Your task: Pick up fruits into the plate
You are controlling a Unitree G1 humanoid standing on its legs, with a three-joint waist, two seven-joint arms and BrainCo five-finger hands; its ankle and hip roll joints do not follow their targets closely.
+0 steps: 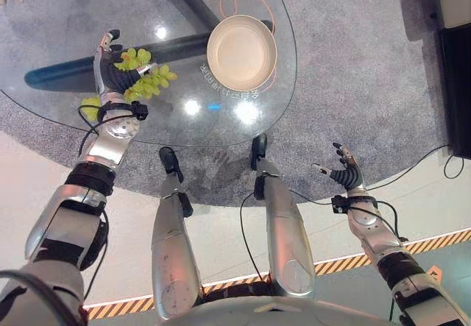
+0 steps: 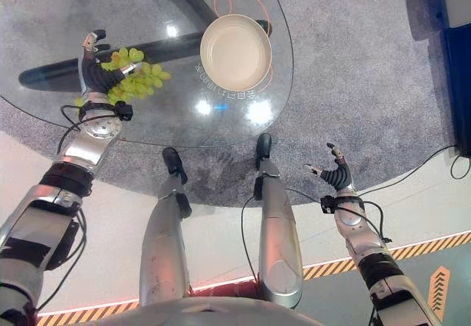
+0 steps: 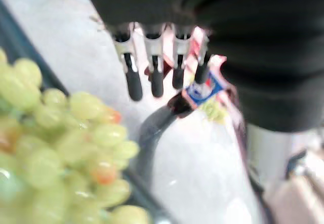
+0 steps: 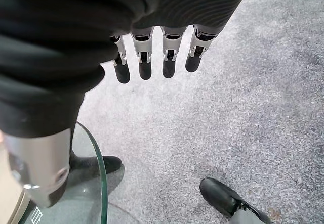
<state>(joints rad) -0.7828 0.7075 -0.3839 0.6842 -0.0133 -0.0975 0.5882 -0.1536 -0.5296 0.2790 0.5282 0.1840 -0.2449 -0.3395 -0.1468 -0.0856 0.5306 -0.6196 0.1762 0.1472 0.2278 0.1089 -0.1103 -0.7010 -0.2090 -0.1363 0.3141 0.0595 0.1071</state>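
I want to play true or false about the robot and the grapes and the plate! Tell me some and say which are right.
1. The bunch of green grapes lies on the round glass table. True.
2. The round cream plate already has grapes in it. False: it is empty.
3. The left hand is at the grapes. True.
4. The right hand is holding the plate. False: it hangs off the table over the grey carpet, fingers straight, holding nothing.
5. The plate is on the robot's right of the grapes. True.
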